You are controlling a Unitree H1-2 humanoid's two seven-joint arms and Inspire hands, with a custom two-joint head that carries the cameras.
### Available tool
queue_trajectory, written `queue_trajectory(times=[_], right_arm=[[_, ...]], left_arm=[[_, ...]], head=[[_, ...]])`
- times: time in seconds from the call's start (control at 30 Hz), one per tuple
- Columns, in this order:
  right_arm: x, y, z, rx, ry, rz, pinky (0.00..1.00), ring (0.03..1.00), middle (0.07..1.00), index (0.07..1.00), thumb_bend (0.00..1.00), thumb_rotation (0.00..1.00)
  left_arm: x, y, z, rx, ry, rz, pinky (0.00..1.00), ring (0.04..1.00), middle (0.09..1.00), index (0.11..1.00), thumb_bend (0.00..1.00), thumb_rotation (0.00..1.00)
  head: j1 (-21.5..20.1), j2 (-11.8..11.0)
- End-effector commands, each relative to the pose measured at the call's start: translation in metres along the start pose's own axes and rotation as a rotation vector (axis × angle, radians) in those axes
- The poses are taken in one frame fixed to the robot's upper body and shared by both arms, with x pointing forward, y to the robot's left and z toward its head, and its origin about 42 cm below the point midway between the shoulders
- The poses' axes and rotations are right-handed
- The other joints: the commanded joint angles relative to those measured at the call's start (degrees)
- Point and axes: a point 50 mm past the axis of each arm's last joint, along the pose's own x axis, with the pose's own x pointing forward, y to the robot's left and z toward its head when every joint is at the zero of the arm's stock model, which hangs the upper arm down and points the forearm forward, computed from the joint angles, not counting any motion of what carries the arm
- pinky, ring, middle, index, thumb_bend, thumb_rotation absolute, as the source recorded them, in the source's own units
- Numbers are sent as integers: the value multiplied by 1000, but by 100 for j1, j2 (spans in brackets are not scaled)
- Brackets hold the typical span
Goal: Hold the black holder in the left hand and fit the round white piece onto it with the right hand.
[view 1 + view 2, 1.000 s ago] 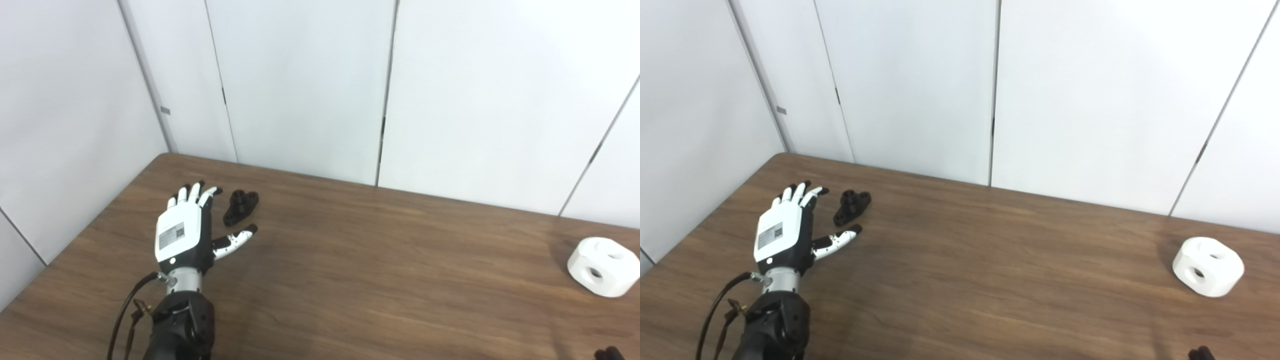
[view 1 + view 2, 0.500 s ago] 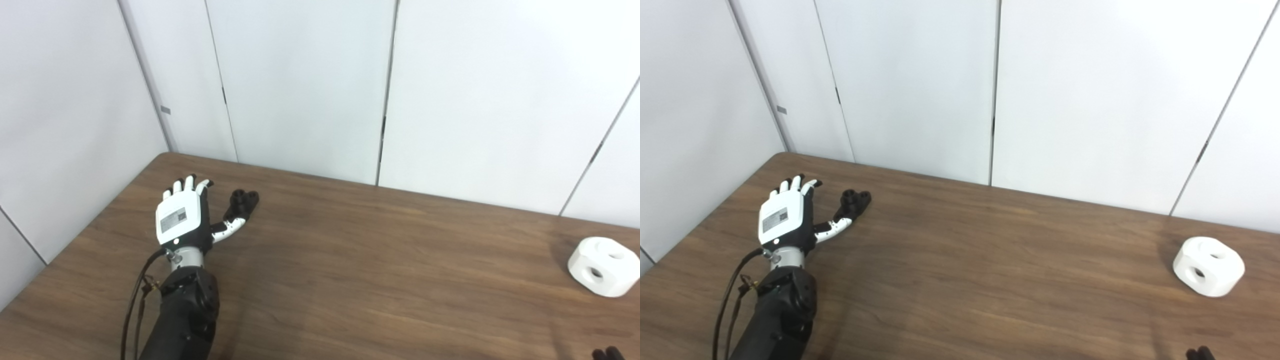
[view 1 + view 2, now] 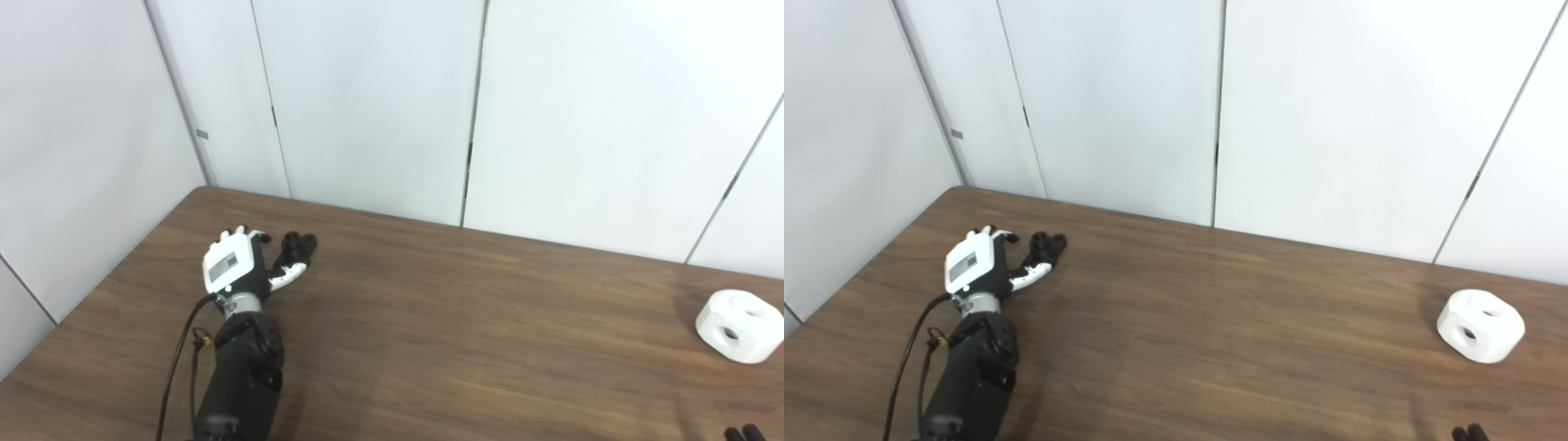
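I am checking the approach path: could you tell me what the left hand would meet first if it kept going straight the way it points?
Probably the black holder, just beyond the left hand; its thumb already overlaps it, though contact is unclear.

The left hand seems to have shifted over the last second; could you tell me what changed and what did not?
The left hand moved forward and to the right up to the black holder; its fingers went from spread flat to curling just short of it, with the thumb against it. Whether it grips yet is unclear. The holder remains on the table, the round white piece has not moved, and the right hand's fingertips stay at the bottom edge.
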Motion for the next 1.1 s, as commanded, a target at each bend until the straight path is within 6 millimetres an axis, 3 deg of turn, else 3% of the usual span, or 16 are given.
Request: queue_trajectory(times=[0.0, 0.67, 1.07], right_arm=[[3, 5, -8, 25, 32, -33, 1000, 1000, 964, 973, 497, 1000], [1, 3, -7, 25, 33, -30, 1000, 999, 971, 975, 480, 1000], [0, 3, -6, 21, 35, -32, 1000, 999, 968, 977, 473, 1000]], left_arm=[[12, 16, 14, 10, -21, 64, 995, 996, 948, 771, 775, 526], [35, 0, 21, 72, 0, 48, 1000, 1000, 953, 791, 786, 548], [41, -1, 27, 93, 2, 75, 1000, 995, 933, 748, 777, 522]], head=[[-3, 15], [-30, 27], [-33, 49]])
